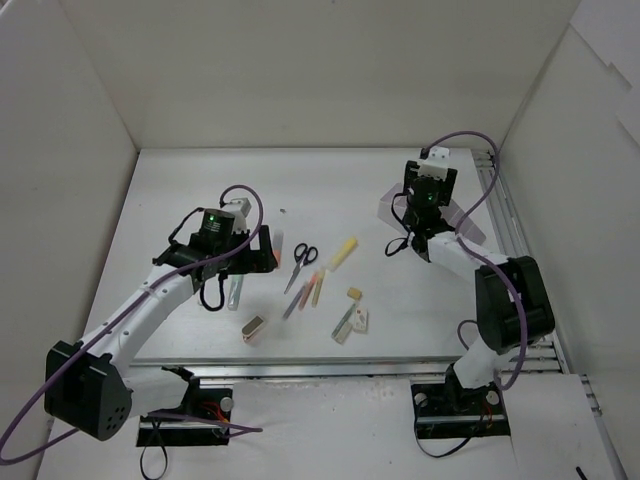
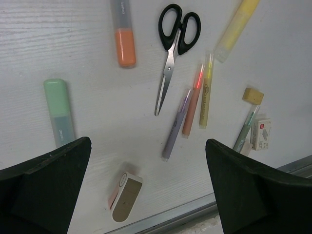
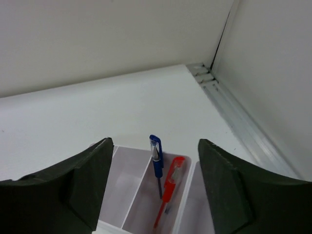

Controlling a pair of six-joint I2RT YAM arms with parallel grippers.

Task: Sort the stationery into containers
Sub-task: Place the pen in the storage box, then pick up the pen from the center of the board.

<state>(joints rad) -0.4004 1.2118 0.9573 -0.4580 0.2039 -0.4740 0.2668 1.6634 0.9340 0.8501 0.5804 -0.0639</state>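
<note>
Green frosted plastic with a rounded cap: the green marker lies flat on the white, faintly grained tabletop, well left of the scissors. The orange marker, grey-barrelled, lies just left of the scissors' black loop handles. Below and left of their steel blades sits a rounded beige-and-white dispenser. The left pincer hangs over this spread, black fingers splayed wide, gripping nothing.

Just right of the blades three slim barrels lie side by side: lilac pen, salmon pen, yellow pen. The yellow marker slants right of the handles. Further right of the scissors are a small beige eraser, a thin green pen and, just beside it, a white box.

Well right of the scissors, the right pincer hovers over the thin-walled white tray, jaws parted, empty. A blue pen and a red pen lie together in one narrow compartment.
</note>
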